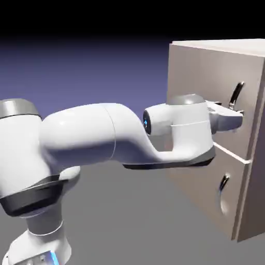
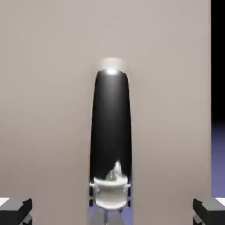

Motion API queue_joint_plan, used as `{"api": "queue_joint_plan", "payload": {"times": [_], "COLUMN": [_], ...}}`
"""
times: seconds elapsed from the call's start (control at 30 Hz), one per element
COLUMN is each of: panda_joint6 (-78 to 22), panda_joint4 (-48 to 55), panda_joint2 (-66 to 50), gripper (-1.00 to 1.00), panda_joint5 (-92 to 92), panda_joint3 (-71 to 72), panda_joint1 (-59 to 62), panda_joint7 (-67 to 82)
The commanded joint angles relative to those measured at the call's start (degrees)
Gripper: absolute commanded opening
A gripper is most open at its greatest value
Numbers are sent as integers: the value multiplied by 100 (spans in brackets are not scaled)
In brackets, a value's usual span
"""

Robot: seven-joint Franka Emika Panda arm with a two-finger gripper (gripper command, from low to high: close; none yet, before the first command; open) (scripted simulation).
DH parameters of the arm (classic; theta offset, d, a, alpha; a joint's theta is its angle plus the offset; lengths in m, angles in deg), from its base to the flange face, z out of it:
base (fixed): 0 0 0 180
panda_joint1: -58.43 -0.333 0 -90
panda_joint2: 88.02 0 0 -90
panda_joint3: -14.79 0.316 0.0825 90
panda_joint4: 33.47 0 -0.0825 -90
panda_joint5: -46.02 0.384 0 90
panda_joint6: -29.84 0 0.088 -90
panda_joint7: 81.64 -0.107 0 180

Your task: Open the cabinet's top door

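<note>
The beige cabinet (image 1: 256, 171) stands at the exterior view's right. Its top door (image 1: 199, 72) is the taller upper panel and carries a long curved silver handle (image 1: 236, 94). The door lies flush with the cabinet front. My gripper (image 1: 232, 117) is at the middle of that handle. In the hand view the handle (image 2: 110, 127) runs up the middle as a dark glossy bar against the door (image 2: 48, 110). It sits between my fingertips (image 2: 16, 209), which stand wide apart at the bottom corners and do not touch it. My gripper (image 2: 112, 212) is open around the handle.
Below the top door is a shorter lower panel (image 1: 204, 181) with a smaller curved handle (image 1: 223, 185). A thin pale seam runs between the two panels. My white arm spans the exterior view from the lower left to the cabinet front.
</note>
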State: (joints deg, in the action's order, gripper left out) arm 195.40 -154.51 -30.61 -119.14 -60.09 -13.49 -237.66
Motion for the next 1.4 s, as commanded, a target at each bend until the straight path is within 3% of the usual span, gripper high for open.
{"api": "queue_joint_plan", "payload": {"times": [0.0,0.23,0.77,1.07,1.37], "panda_joint6": [0,-515,-1545,-2163,-2940], "panda_joint4": [0,-987,-3238,-4439,-5175], "panda_joint2": [0,-618,-470,598,1675], "gripper": [-100,-100,-100,-100,-100], "panda_joint5": [0,-25,1824,3941,6183], "panda_joint3": [0,886,3821,5562,7055], "panda_joint1": [0,1351,4669,5891,6120], "panda_joint7": [0,-958,-993,-105,847]}}
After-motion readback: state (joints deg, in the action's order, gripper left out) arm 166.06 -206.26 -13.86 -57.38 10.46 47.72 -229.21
